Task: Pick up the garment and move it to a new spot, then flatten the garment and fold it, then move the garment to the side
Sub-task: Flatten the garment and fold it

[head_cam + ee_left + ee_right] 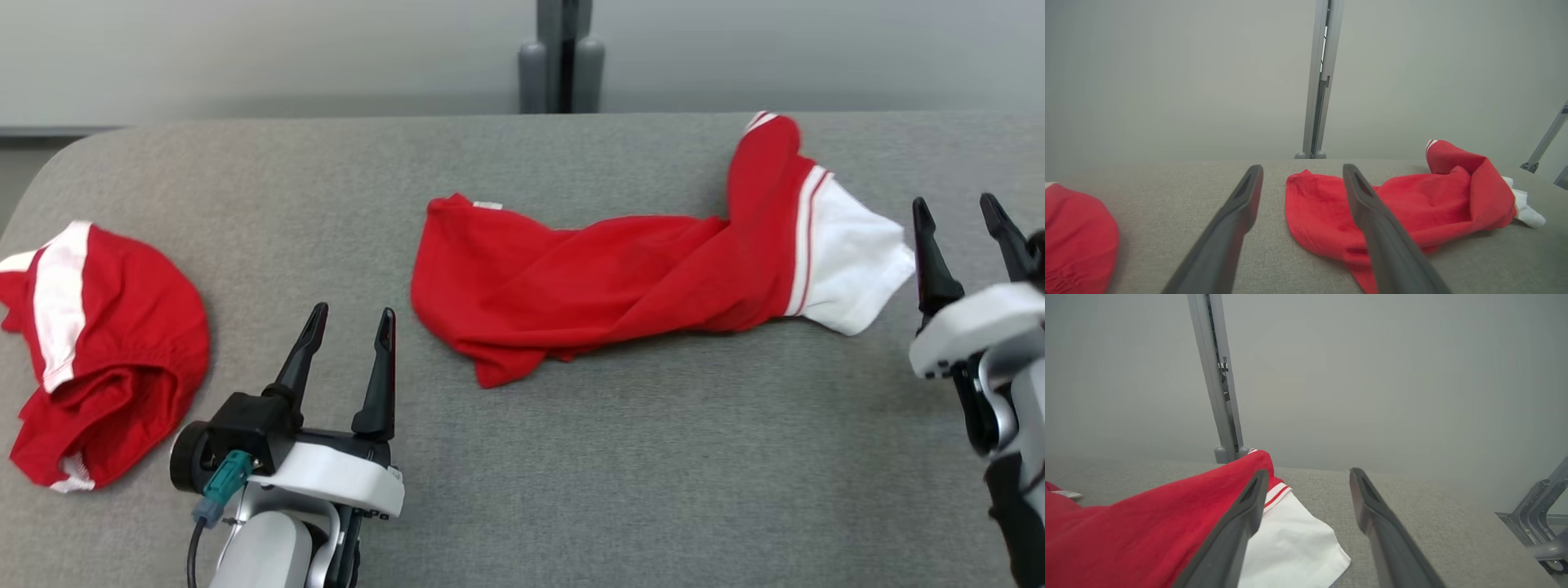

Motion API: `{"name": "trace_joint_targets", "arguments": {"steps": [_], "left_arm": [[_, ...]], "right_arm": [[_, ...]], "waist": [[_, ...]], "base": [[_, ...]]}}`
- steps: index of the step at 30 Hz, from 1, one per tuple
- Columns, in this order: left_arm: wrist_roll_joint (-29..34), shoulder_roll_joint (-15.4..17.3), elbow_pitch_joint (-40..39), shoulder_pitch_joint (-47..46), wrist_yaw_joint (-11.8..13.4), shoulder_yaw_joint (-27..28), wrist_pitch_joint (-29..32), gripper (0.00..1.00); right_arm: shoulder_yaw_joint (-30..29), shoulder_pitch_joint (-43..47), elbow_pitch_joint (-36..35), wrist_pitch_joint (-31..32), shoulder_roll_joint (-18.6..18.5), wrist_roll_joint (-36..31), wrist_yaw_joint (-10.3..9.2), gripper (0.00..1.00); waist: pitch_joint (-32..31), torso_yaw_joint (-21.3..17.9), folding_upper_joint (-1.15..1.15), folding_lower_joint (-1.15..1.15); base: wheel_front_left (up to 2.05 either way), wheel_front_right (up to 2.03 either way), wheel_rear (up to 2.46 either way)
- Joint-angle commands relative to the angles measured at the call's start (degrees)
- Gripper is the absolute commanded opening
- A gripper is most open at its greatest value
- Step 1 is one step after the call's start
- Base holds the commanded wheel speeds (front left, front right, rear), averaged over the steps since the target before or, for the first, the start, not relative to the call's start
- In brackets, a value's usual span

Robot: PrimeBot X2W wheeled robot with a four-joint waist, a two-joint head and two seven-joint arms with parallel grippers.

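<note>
Sprawling mid-frame on the bench (pixel 571 474), the garment (pixel 620 278) lies between the left end effector (pixel 353 310), lower left, and right end effector (pixel 953 200) beside its white sleeve (pixel 849 261); both released, empty.

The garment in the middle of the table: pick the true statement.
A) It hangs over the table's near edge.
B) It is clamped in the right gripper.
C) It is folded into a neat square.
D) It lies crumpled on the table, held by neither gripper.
D: the garment lies rumpled and stretched out on the table, while the left gripper and the right gripper are both open and grip nothing.
</note>
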Motion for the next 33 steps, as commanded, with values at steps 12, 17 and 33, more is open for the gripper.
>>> {"name": "trace_joint_targets", "arguments": {"steps": [12, 17, 33], "left_arm": [[-0.6, 0.2, 0.7, 1.8, 0.5, 0.3, -0.1, 1.00], [-0.6, 0.2, 2.9, 2.5, -0.3, -0.3, -0.1, 1.00], [4.7, 1.0, 24.9, -9.5, -1.5, -8.6, 5.3, 1.00]], "right_arm": [[-7.1, 17.7, -19.1, -0.2, 6.5, -6.0, 0.00, 1.00], [-7.1, 18.4, -20.6, -0.2, 7.6, -7.0, 0.00, 1.00], [-8.4, 16.7, -21.5, -0.2, 9.7, -6.8, 0.01, 1.00]], "waist": [[-2.4, -3.8, 0.00, 0.00], [-2.4, -4.6, 0.00, 0.00], [3.3, -9.8, 0.00, 0.00]], "base": [[0.00, 0.00, 0.00], [0.00, 0.00, 0.00], [0.00, 0.00, 0.00]]}}
